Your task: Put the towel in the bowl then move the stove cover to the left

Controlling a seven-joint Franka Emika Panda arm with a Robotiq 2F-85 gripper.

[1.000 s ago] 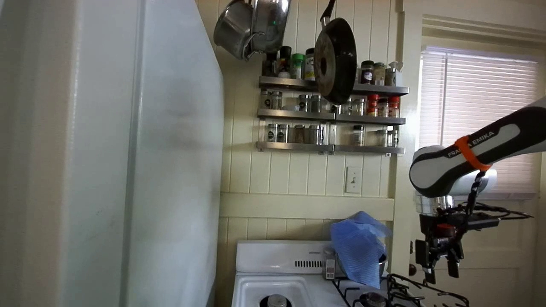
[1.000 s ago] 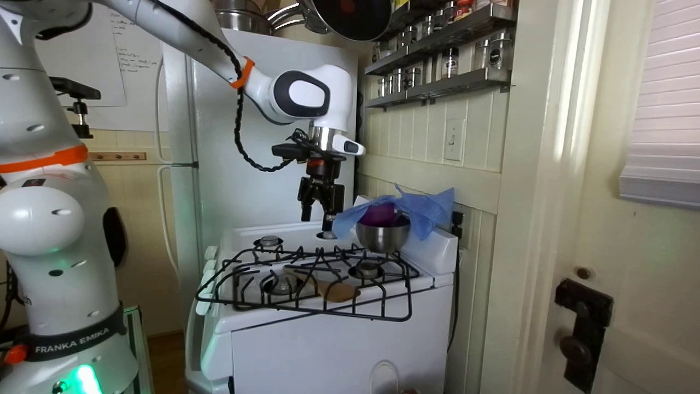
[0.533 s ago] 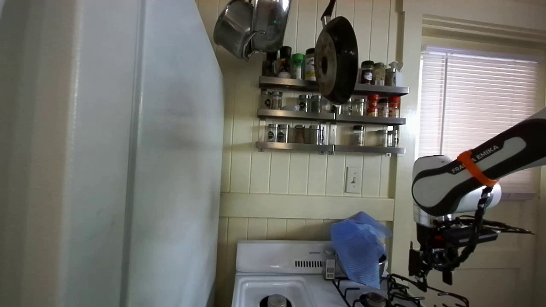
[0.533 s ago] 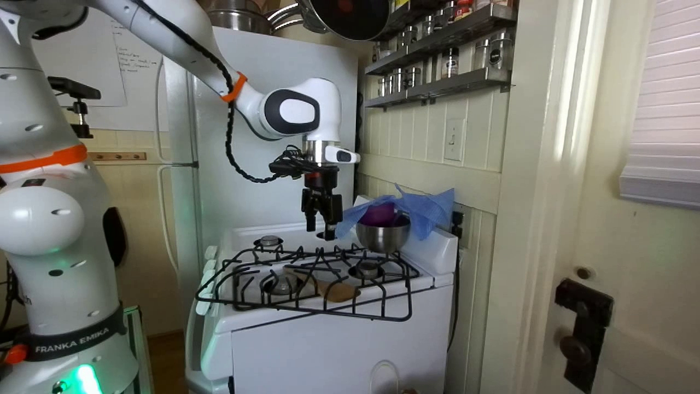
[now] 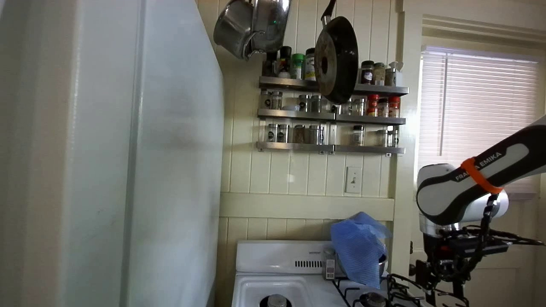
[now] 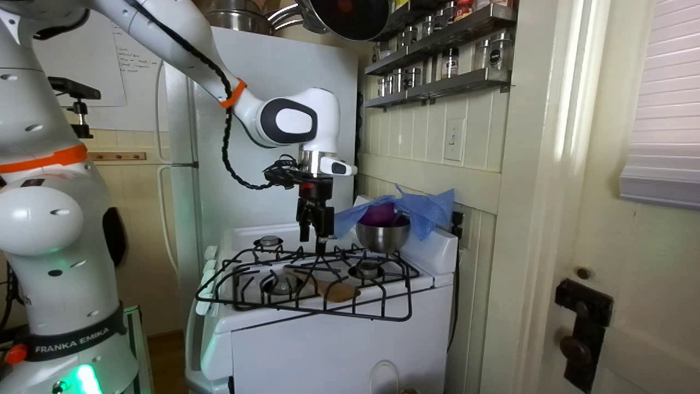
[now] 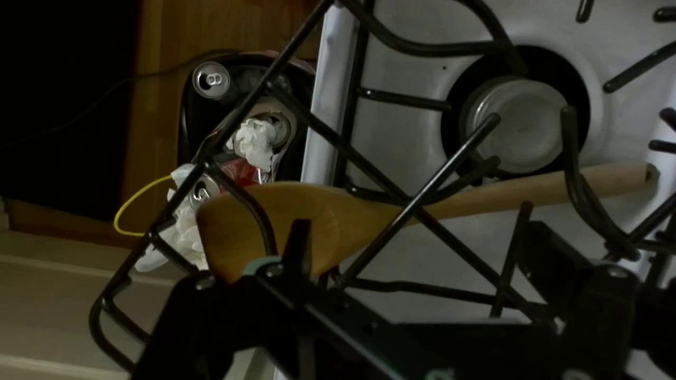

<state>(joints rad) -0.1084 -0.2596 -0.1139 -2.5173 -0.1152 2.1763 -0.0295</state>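
Black grates (image 6: 313, 266) overhang the near edge of the white stove (image 6: 328, 350); toward its right edge, a blue towel (image 6: 429, 212) juts past both sides of a steel bowl (image 6: 381, 238). The gripper (image 6: 312, 245), jaws parted, points down over the grates.

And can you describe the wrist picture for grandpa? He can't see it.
The robot's open gripper is at the bottom; a black stove rack lies over a wooden spoon. A burner shows at upper right, a bin with cans and crumpled paper at upper left.
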